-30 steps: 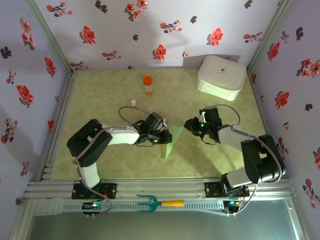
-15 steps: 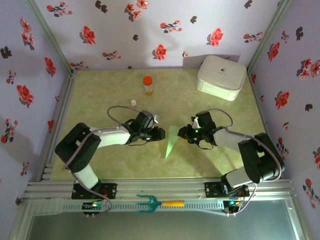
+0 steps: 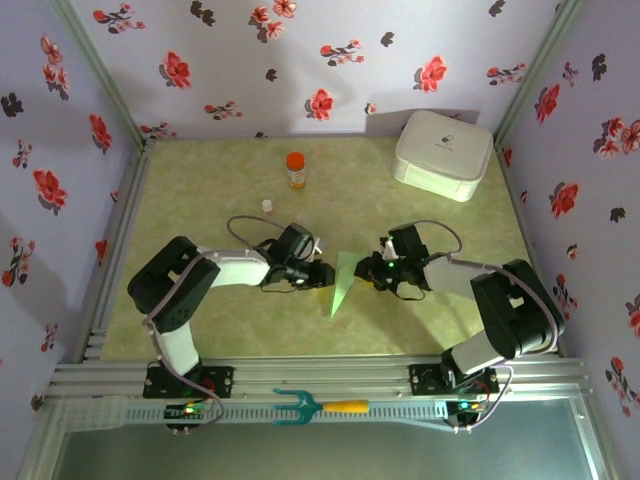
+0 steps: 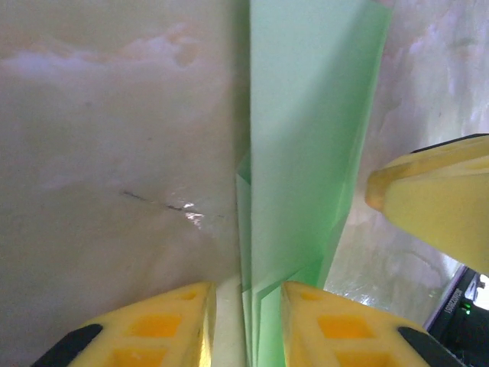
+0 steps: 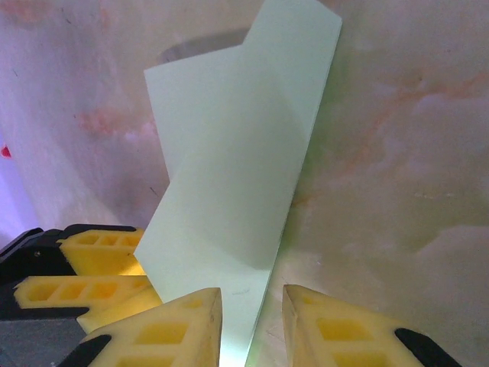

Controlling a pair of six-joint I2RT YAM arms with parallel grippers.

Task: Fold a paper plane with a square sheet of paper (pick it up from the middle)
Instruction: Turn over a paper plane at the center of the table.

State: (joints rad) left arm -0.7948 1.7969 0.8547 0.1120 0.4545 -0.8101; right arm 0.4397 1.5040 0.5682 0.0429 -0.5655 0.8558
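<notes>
Left gripper [image 4: 250, 297]: low over the table [image 3: 200, 190], jaws a narrow gap apart, no firm clamp to be seen.
In left jaws: left folded edge of the plane [image 4: 306, 115] in the gap, against the right-hand finger, with a strip of bare table before the other.
Right gripper [image 5: 252, 300]: also low, jaws likewise a little apart.
In right jaws: a raised flap of the plane reaching down into the gap; whether pinched, cannot tell.
Grippers to each other: face to face across the plane, left on its left, right on its right near the wide far end; a right finger [image 4: 432, 206] just beside the paper's right edge in the left wrist view.
Plane: mid-table, narrow and creased, wide end away from the bases, point toward them.
Further out: orange-capped bottle [image 3: 295, 169] and small white cap [image 3: 267, 205] toward the back; white box [image 3: 443, 153] in the far right corner.
Near rail: teal fork tool [image 3: 318, 406] between the bases.
</notes>
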